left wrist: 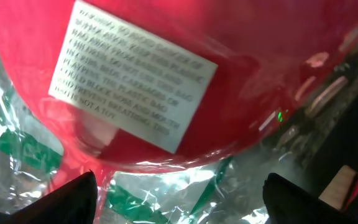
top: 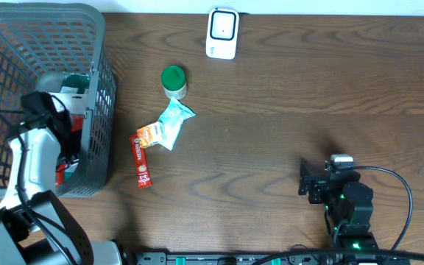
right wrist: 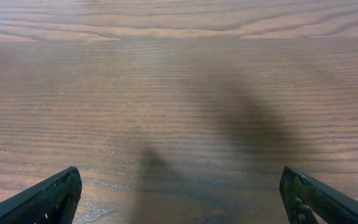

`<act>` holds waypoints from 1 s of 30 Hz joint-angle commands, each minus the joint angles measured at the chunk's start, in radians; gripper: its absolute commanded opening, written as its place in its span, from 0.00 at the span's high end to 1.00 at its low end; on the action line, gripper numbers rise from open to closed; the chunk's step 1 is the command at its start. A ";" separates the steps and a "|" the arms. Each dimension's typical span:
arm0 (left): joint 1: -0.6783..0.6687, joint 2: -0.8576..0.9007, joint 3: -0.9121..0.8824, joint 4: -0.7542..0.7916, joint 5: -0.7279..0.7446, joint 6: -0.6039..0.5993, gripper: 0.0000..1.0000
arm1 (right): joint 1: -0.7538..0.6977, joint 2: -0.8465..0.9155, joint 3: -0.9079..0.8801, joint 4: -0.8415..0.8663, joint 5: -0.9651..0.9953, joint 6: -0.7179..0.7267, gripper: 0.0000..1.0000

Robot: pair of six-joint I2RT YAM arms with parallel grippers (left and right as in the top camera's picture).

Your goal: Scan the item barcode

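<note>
Warning label (left wrist: pixel 132 84), "not a toy", on red bagged item (left wrist: pixel 260 74) before left gripper (left wrist: pixel 178 186), spread wide, empty; right gripper (right wrist: pixel 179 193) likewise.

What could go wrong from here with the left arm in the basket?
The left claw is open close over the red bagged item. Its loose, glossy plastic may slip out of the grip or snag a finger. The claw also works near the wall of the basket and might catch it when lifting.

1 basket (top: pixel 20 44), 1 scanner (top: pixel 222 32), 1 green-lidded jar (top: pixel 173 81) and 3 packets (top: pixel 174 121).
</note>
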 commanded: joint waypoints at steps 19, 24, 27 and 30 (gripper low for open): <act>-0.109 0.114 0.024 0.147 -0.248 0.131 0.14 | 0.007 -0.001 -0.001 0.001 0.002 0.014 0.01; -0.110 0.178 0.024 0.150 -0.248 0.129 0.14 | 0.007 -0.001 -0.001 0.001 0.002 0.014 0.01; -0.110 0.177 0.024 0.150 -0.248 0.127 0.14 | 0.007 -0.001 -0.001 0.001 0.003 0.014 0.01; -0.109 0.175 0.024 0.150 -0.248 0.127 0.14 | 0.007 -0.001 -0.001 0.001 0.002 0.014 0.01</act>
